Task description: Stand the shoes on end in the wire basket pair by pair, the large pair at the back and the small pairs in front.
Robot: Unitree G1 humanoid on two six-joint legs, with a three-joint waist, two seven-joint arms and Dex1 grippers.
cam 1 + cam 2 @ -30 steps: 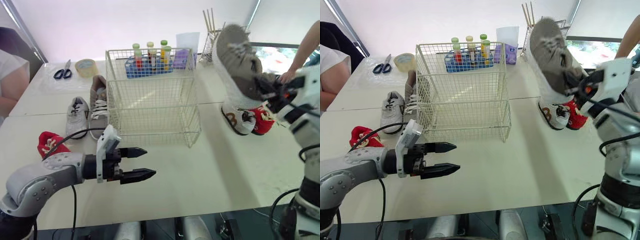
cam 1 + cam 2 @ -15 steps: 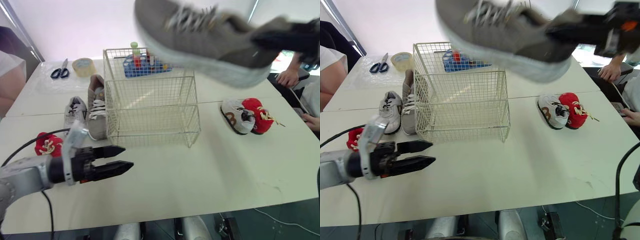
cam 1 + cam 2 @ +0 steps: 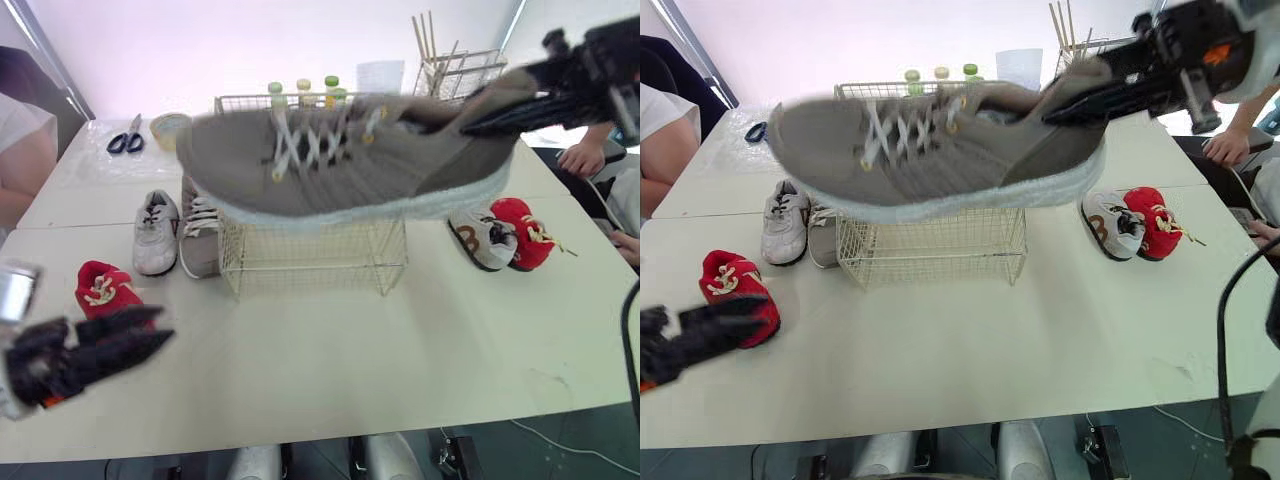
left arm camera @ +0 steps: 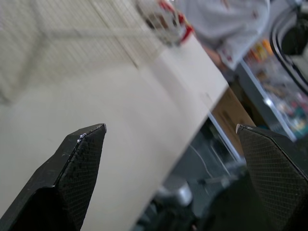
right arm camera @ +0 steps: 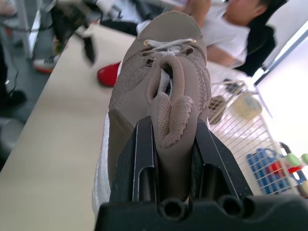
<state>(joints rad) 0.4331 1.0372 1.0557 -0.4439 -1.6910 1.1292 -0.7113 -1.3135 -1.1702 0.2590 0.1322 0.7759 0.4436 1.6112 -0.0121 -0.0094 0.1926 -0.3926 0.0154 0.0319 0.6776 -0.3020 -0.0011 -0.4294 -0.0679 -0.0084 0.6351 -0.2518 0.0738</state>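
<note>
as the left tool pulls back to the near corner of the pale worktop, its two black fingers spread wide and holding nothing, the large grey-brown knit trainer with a white sole has swung down from overhead in half a second. it now hangs level in the air, toe toward the robot's left, across the front of the white wire basket. the right tool is clenched on the heel. the trainer is not yet in the basket and, by the look of it, must still be tipped on end and set at the back. its matching grey trainer lies just beside the basket. white laces cross loosely, the soft heel is pinched, and the foam sole is thick.
</note>
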